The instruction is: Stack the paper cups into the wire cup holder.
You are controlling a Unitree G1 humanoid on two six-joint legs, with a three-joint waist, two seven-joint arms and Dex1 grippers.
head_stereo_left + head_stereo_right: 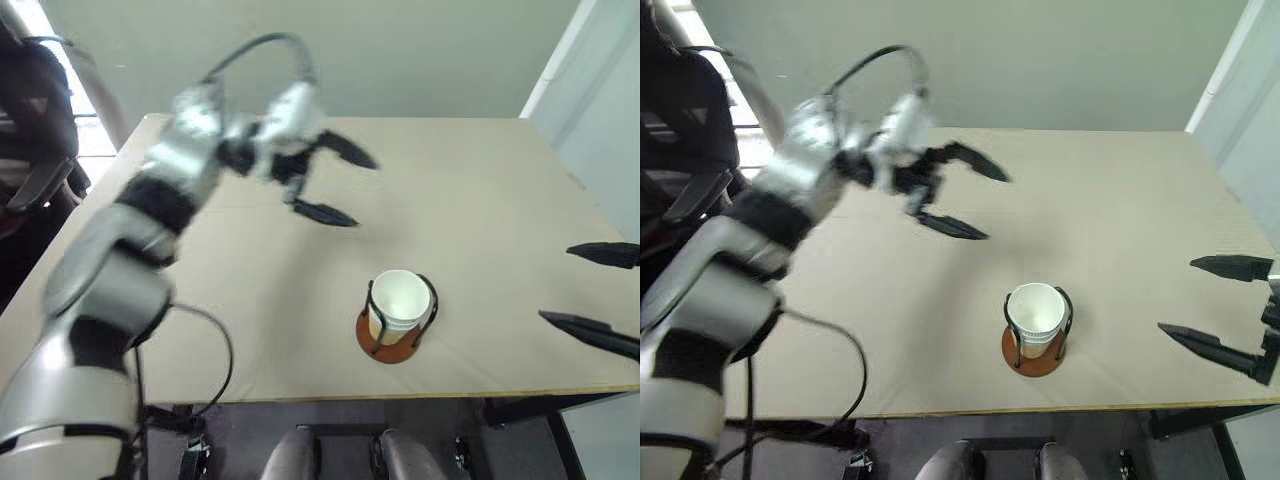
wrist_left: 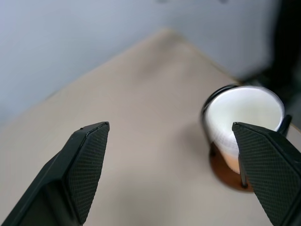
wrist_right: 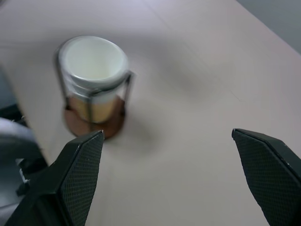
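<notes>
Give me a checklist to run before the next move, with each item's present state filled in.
1. Paper cups nested in the wire cup holder: ok, white rims stacked inside the black loops.
2. Holder upright on the table: ok, its disc base lies flat.
3. Left gripper free of the cups: ok, open, empty, raised above the table behind the holder.
4. Right gripper free of the cups: ok, open, empty, off to the holder's right.
5. All three cups in the stack: cannot tell, the count is unclear.
6. Loose cups left on the table: ok, none seen.
</notes>
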